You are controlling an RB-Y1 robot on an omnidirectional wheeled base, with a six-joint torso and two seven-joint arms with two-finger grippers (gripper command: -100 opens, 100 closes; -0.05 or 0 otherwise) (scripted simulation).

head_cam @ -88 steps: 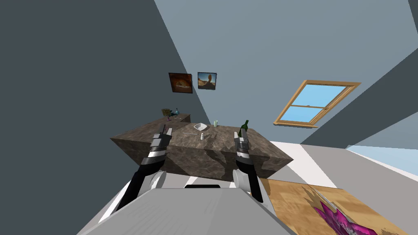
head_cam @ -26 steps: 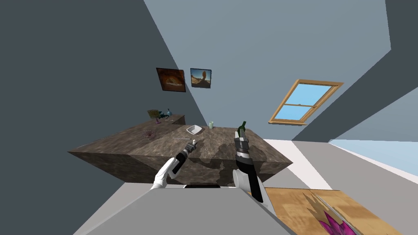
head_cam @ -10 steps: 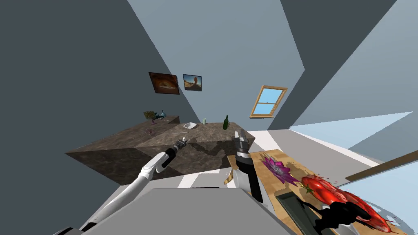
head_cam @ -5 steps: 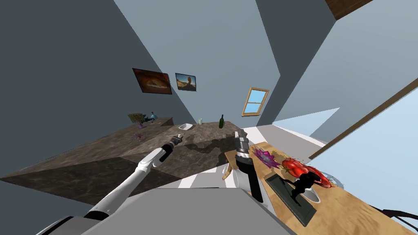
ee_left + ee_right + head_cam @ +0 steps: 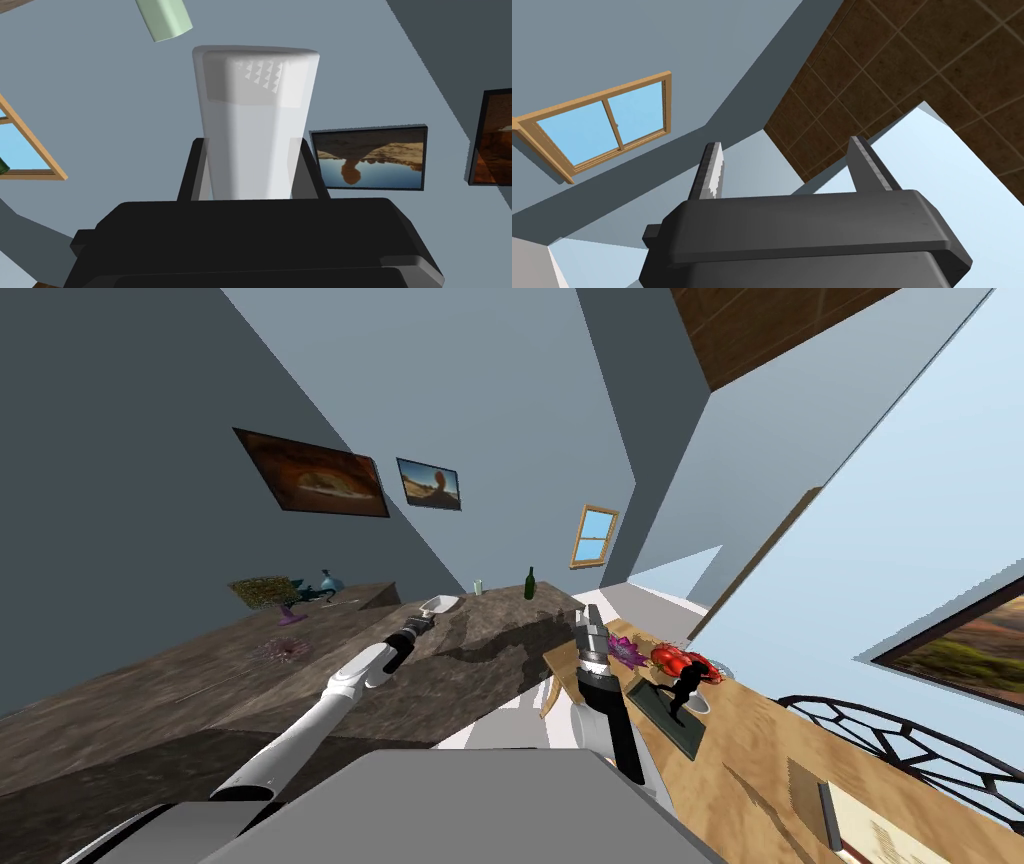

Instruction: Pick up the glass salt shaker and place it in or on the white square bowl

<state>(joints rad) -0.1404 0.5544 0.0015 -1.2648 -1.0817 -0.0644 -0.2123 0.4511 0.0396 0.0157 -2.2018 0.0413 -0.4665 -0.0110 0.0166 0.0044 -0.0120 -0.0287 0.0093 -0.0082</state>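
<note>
My left gripper [image 5: 252, 145] is shut on the salt shaker [image 5: 255, 115], a pale translucent tapered body with a studded cap, which stands up between the fingers. In the head view the left arm stretches out over the dark stone counter [image 5: 180, 698], and its gripper [image 5: 419, 625] hovers just short of the white square bowl [image 5: 441, 604]. The right gripper [image 5: 590, 621] is raised beside the counter's end; in its wrist view the right gripper [image 5: 787, 145] is open with nothing between its fingers.
Beyond the bowl stand a pale green cup [image 5: 478, 586] and a dark green bottle [image 5: 530, 583]. A plant in a purple vase [image 5: 268, 593] sits at the counter's left. To the right, a wooden table [image 5: 770, 768] carries a purple flower [image 5: 625, 650], a red object and a black figure [image 5: 682, 672].
My head view has rolled and swung, bringing more of the wooden table into sight. The left arm has stretched further along the counter, carrying the shaker closer to the bowl. The right arm stays put.
</note>
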